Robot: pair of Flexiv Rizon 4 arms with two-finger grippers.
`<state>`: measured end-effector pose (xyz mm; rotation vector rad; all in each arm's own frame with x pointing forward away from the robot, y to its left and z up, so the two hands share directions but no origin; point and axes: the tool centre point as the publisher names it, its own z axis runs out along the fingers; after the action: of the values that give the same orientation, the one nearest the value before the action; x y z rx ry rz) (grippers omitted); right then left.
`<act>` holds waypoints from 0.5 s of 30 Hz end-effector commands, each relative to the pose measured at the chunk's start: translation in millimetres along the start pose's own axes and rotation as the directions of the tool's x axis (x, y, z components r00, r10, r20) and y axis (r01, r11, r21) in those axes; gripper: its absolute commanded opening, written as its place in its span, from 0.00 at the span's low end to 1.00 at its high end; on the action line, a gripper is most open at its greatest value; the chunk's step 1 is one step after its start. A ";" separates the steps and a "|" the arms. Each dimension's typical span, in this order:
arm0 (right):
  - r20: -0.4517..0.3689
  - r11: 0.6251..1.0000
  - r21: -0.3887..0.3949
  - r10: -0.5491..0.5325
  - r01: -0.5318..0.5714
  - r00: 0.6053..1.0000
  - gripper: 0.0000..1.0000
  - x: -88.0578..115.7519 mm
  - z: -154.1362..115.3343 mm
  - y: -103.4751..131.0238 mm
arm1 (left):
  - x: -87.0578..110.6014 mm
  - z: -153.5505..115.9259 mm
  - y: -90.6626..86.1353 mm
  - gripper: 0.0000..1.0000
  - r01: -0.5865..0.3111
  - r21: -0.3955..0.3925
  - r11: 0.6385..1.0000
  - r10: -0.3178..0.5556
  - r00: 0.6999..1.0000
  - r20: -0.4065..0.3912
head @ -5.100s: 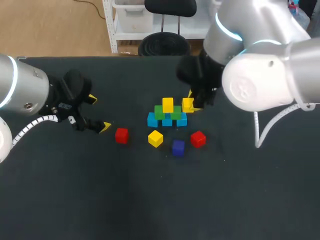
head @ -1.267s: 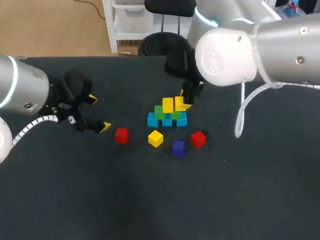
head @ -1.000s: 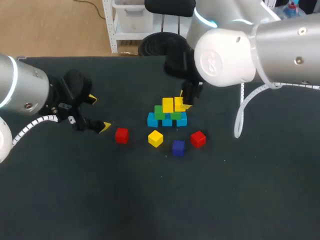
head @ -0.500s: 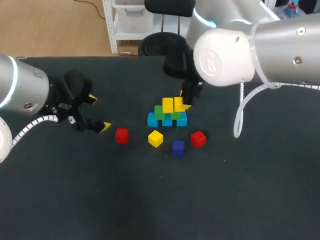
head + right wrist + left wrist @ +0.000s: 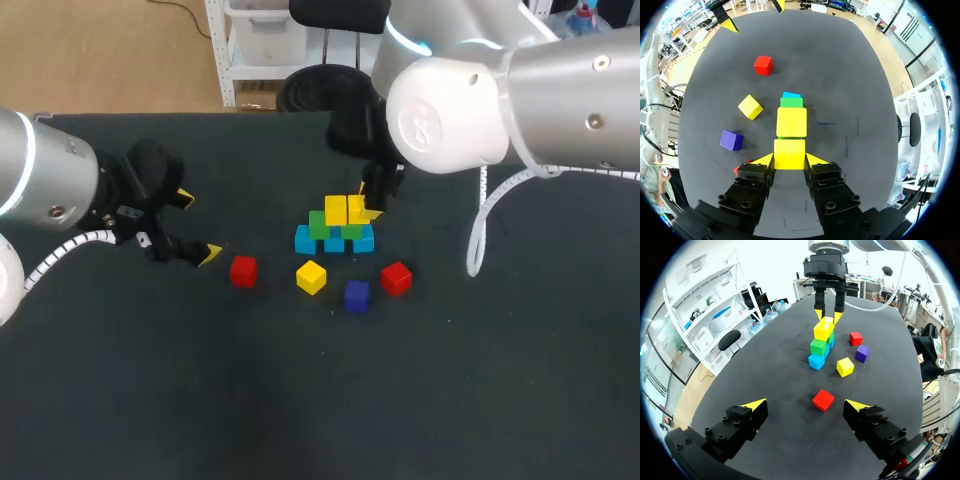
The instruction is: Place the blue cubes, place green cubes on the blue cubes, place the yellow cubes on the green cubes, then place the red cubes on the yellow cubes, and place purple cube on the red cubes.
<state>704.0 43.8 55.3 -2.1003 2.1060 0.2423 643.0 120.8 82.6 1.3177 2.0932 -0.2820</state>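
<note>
Risk: right hand (image 5: pixel 789 160), pinching yellow cube (image 5: pixel 789 151), could drag it off green cube (image 5: pixel 352 232) under it on release, knocking second yellow cube (image 5: pixel 791 121) just ahead; left hand (image 5: pixel 805 404) spread.

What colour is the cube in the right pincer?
It's a yellow cube; the right wrist view shows it best.

Robotics lab, probably: two grey robot arms (image 5: pixel 450 95) (cabled, ring-lit) flank black table (image 5: pixel 300 400); small coloured cubes (image 5: pixel 311 276) stacked and scattered on it.
</note>
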 end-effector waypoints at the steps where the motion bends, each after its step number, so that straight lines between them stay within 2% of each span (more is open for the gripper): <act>1: 0.000 1.000 -0.001 0.000 0.000 1.000 0.00 -0.3 0.1 -0.5 | 1.0 0.1 0.3 1.00 -0.001 0.001 1.000 0.001 1.000 0.004; 15: -0.003 1.000 -0.002 -0.001 0.001 1.000 0.00 -0.8 1.2 -0.2 | 1.0 0.1 0.3 1.00 -0.001 0.001 1.000 0.001 1.000 0.004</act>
<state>703.4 44.1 54.5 -2.1032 2.1067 0.2416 643.0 120.8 82.6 1.3177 2.0932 -0.2820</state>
